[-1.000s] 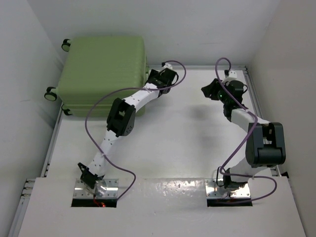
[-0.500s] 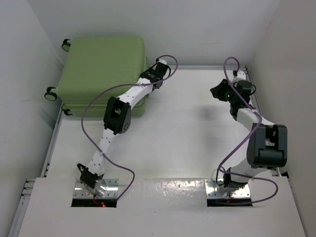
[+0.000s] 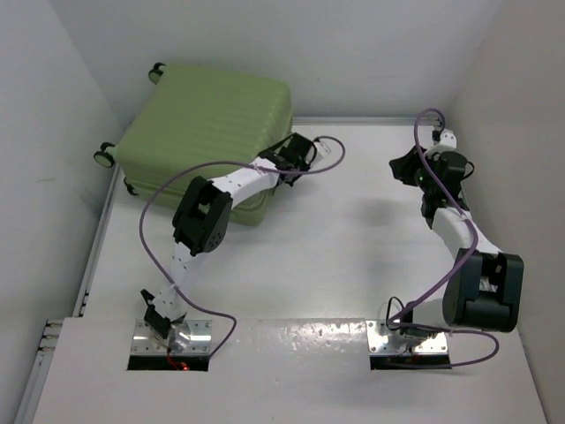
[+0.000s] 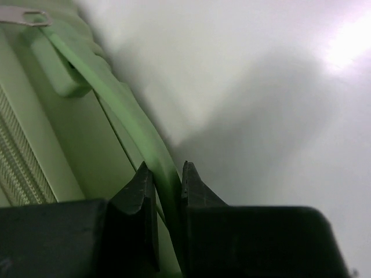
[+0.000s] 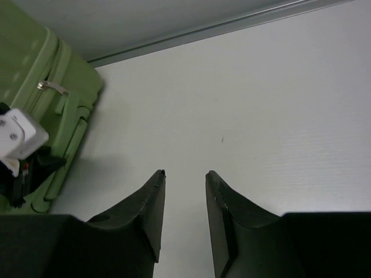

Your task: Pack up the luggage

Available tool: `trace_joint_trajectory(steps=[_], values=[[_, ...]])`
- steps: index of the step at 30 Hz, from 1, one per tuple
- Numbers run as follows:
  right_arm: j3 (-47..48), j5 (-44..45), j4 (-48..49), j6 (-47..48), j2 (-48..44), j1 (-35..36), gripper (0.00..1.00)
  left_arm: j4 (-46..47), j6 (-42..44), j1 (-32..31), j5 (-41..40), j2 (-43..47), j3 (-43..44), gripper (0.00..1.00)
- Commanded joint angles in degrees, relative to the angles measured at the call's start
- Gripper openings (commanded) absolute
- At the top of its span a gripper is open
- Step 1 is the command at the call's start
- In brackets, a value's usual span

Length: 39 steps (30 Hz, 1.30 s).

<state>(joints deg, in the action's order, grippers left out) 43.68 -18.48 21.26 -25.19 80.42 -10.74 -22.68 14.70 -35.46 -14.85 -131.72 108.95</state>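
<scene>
The luggage (image 3: 207, 119), a closed pale-green ribbed suitcase with black wheels, lies at the back left, its shell also showing in the left wrist view (image 4: 35, 133) and the right wrist view (image 5: 32, 63). My left gripper (image 3: 282, 166) is at its right side, shut on the green side handle (image 4: 116, 92), which runs between the two fingertips (image 4: 165, 174). My right gripper (image 3: 402, 166) hangs at the back right, well apart from the suitcase, open with only bare table between its fingers (image 5: 184, 174).
A silver zipper pull (image 4: 23, 16) lies on the suitcase edge near the handle. White walls close in left, back and right. A metal rail (image 5: 232, 23) runs along the table's far edge. The right arm's elbow (image 3: 481, 287) stands near the right wall.
My left gripper has shut on the side handle, and the suitcase has swung and slid rightward. The right arm has drawn back toward the right wall, its jaws narrower.
</scene>
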Motion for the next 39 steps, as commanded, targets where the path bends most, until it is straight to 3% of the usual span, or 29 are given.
trace_joint_trajectory(steps=[1, 6, 9, 14, 21, 25, 29, 39], values=[[-1.93, -0.06, 0.11, 1.19, -3.6, -0.24, 0.34, -6.85, 19.02, -15.93, 36.29, 1.02, -6.45, 0.0], [-5.88, -1.9, -2.0, 1.9, -9.92, -1.03, 0.32, -4.22, 28.71, -20.95, 39.81, 8.56, -13.04, 0.0], [-9.65, -8.73, -3.76, 3.99, -14.49, -1.3, 0.31, -2.28, 29.94, -22.02, 39.81, 11.74, -18.58, 0.0], [-15.37, -15.17, -4.91, 5.68, -22.32, 1.59, 0.29, 2.01, 27.85, -17.29, 43.67, 21.21, -31.39, 0.0], [-21.26, -14.66, -5.7, 3.67, -26.45, 8.27, 0.29, 5.36, 31.71, -14.46, 44.21, 33.79, -46.79, 0.0], [-25.56, -12.29, -1.95, 0.51, -27.16, 10.3, 0.36, 8.08, 32.41, -13.4, 44.21, 36.96, -50.05, 0.0], [-26.72, -8.52, 2.72, -3.19, -24.09, 17.13, 0.41, 11.25, 32.41, -12.79, 43.06, 38.29, -51.82, 0.0], [-26.98, 0.54, 12.85, -1.8, -17.76, 28.49, 0.48, 11.25, 31.36, -12.79, 42.01, 37.77, -51.29, 0.0]])
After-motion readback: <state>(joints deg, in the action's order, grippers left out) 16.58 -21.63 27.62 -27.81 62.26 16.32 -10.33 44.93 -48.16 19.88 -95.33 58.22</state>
